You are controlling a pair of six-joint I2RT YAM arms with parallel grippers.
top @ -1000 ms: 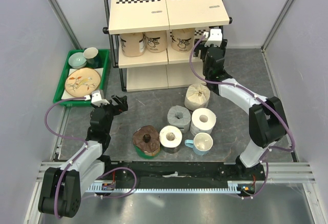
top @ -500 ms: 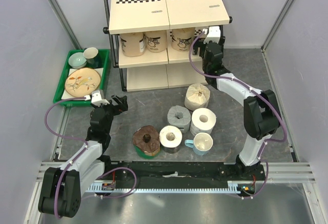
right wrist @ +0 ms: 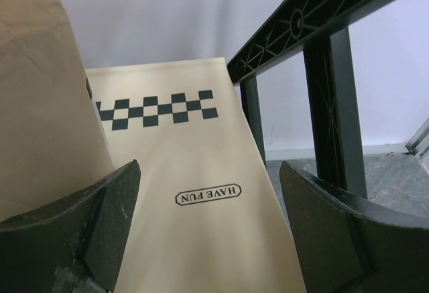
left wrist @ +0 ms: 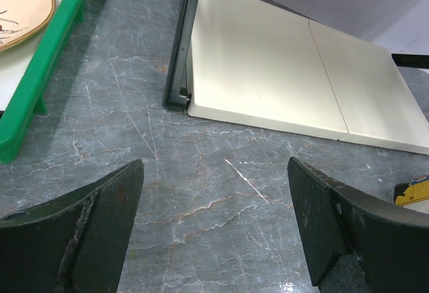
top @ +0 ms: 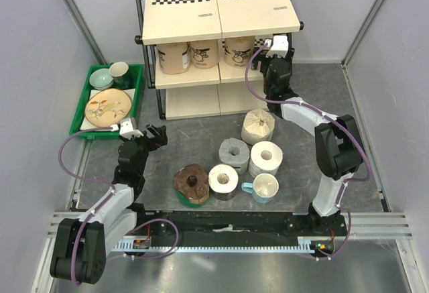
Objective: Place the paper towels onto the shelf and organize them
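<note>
- On the shelf (top: pixel 221 11) we see smooth, matt cream boards and black metal tubing (slightly sheened).
- The table (left wrist: pixel 201 226) looks glossy, veined grey.
- At its nine o'clock, the tray (left wrist: pixel 47 58) looks like shiny green plastic.

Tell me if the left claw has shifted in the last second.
No. In the top view the left claw sits at the same spot, just off the near right corner of the green tray, open and empty.

Paper towels (top: pixel 203 55): eight visible; three on shelf (top: pixel 221 11) mid tier at 12 o'clock, five on table (top: pixel 181 139) at centre. Mug (top: pixel 265 186): one. Green tray (top: pixel 78 108): one, at 10 o'clock; two bowls (top: pixel 102 78), one plate (top: pixel 108 105).
</note>
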